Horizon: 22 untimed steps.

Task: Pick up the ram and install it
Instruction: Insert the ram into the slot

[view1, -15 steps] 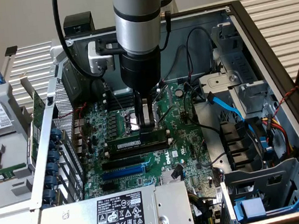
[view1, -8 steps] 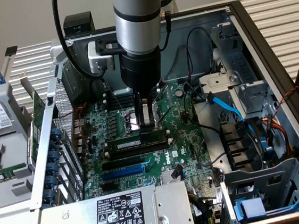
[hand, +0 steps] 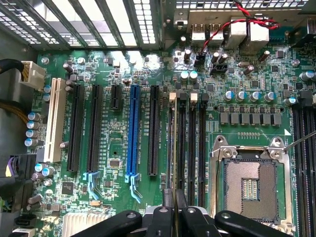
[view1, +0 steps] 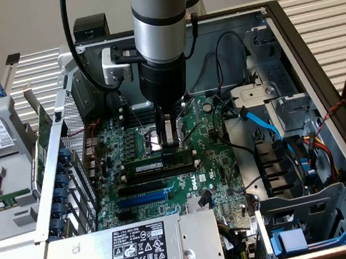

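Observation:
The ram (view1: 146, 167), a dark-green stick with black chips and a white sticker, stands on edge in the black memory slot nearest the expansion slots on the motherboard (view1: 213, 162). My gripper (view1: 172, 143) comes straight down on the stick's end toward the exterior view's right, fingers closed against its top edge. In the wrist view the ram (hand: 174, 138) shows edge-on as a thin line running up from between the fingertips of the gripper (hand: 174, 201), which are shut on it. Beside it lie empty memory slots (hand: 190, 148).
A blue expansion slot (hand: 132, 131) and black slots lie on one side of the ram, the open CPU socket (hand: 252, 185) on the other. The power supply (view1: 142, 249), drive cages (view1: 307, 227), blue cable (view1: 264, 123) and case walls (view1: 317, 83) ring the board.

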Each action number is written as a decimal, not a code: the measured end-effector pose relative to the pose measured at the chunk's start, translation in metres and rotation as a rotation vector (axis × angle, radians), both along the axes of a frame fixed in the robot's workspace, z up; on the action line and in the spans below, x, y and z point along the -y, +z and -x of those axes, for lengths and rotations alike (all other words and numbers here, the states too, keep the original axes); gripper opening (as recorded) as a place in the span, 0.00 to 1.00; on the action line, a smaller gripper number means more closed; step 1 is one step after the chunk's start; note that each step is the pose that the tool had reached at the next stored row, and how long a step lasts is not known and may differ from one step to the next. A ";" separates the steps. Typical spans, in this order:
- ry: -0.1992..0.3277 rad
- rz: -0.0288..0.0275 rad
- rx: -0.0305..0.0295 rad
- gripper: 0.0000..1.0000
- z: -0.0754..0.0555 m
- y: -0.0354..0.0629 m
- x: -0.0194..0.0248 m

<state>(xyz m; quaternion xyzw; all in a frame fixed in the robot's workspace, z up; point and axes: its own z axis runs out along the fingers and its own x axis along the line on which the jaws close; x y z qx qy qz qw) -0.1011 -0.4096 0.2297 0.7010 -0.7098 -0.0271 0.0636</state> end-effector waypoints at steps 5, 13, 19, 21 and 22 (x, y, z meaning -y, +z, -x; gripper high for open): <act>0.000 0.0001 0.0002 0.13 0.000 0.0000 0.0004; 0.001 -0.0033 0.0044 0.13 0.001 -0.0002 0.0008; 0.001 -0.0097 0.0045 0.13 0.001 -0.0001 0.0008; 0.001 -0.0121 0.0048 0.13 0.001 -0.0002 0.0007; 0.001 -0.0125 0.0049 0.13 0.001 -0.0002 0.0007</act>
